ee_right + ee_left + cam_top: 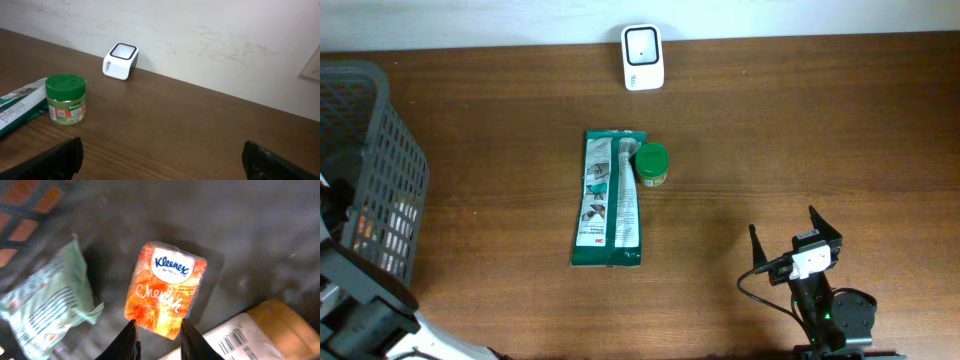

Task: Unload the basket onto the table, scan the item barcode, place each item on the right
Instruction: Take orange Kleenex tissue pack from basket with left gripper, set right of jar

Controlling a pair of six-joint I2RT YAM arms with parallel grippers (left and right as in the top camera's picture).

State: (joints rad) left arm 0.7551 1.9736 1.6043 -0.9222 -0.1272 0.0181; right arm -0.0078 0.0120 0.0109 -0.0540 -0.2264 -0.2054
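Left wrist view looks down into the grey plastic mesh basket (390,150). There the left gripper (157,339) stands narrow, its two fingers still above the near end of the orange Kleenex tissue pack (167,287); they are not pinching it. A pale green crinkled packet (47,300) lies just beside the pack on one side, and a brown cardboard parcel (270,325) with a white barcode label lies on the other. Out on the brown wooden table (800,120), the right gripper (783,222) is spread wide and holds nothing. It sits well apart from the white box-shaped barcode scanner (642,57), the small green-lidded jar (652,166) and the long flat green packet (608,198).
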